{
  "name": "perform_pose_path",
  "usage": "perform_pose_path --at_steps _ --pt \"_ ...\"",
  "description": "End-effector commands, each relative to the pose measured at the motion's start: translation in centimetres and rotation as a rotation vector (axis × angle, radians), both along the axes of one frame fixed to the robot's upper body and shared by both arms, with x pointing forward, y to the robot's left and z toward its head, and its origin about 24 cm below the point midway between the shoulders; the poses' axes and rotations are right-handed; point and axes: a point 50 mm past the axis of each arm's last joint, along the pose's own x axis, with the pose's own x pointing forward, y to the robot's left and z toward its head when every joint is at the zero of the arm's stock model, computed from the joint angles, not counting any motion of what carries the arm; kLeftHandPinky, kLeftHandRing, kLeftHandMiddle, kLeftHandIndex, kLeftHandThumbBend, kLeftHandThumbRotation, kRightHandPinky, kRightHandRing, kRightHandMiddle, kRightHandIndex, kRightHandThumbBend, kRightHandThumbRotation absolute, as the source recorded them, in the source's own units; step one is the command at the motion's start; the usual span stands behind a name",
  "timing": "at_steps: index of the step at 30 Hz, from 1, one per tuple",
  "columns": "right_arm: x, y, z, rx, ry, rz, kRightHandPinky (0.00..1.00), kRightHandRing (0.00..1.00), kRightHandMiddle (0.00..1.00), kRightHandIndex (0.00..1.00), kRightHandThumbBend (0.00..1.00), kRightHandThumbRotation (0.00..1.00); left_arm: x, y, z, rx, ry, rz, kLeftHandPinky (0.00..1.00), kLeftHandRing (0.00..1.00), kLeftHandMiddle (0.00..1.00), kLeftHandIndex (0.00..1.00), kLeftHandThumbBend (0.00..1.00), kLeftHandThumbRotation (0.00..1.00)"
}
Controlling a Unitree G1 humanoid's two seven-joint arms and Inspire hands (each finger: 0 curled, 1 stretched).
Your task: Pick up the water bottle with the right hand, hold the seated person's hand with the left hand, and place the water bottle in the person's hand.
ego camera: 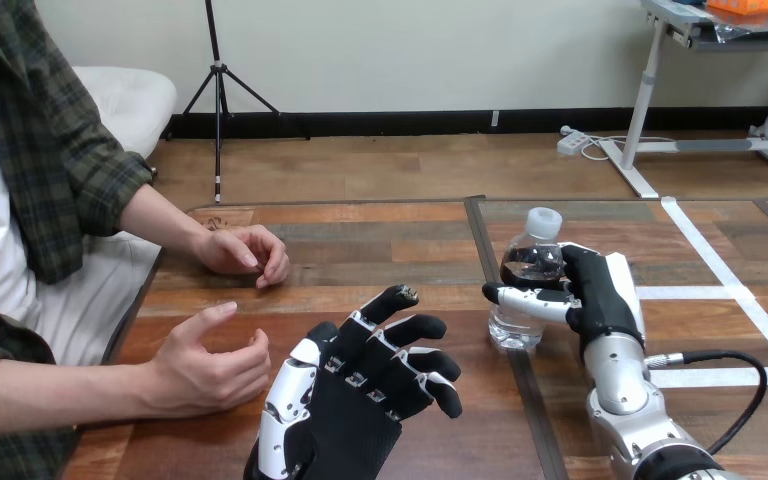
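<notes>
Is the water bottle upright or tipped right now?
Upright. The water bottle has its white cap on top and base down at the table; the right hand curls its fingers round it.

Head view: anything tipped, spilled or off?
Nothing stands out. The water bottle stands upright, capped, on the table with the right hand curled round it; the left hand is open beside the person's lower hand.

Right hand [600, 295] grips the upright water bottle [530, 265].
</notes>
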Motion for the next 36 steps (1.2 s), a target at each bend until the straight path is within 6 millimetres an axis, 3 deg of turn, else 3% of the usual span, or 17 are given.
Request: perform_pose_path --at_steps 1,36 --pt "2.17 0.88 3.03 0.028 -0.111 -0.002 0.53 0.57 0.6 0.63 0.72 0.0 -0.19 -0.95 0.66 -0.08 -0.018 0.044 0.47 0.59 0.68 0.73 0.03 0.95" --pt "2.04 0.71 3.14 0.023 -0.146 -0.035 0.44 0.49 0.54 0.58 0.72 0.0 0.15 -0.83 0.73 -0.07 -0.026 0.042 0.45 0.59 0.68 0.72 0.02 0.95"
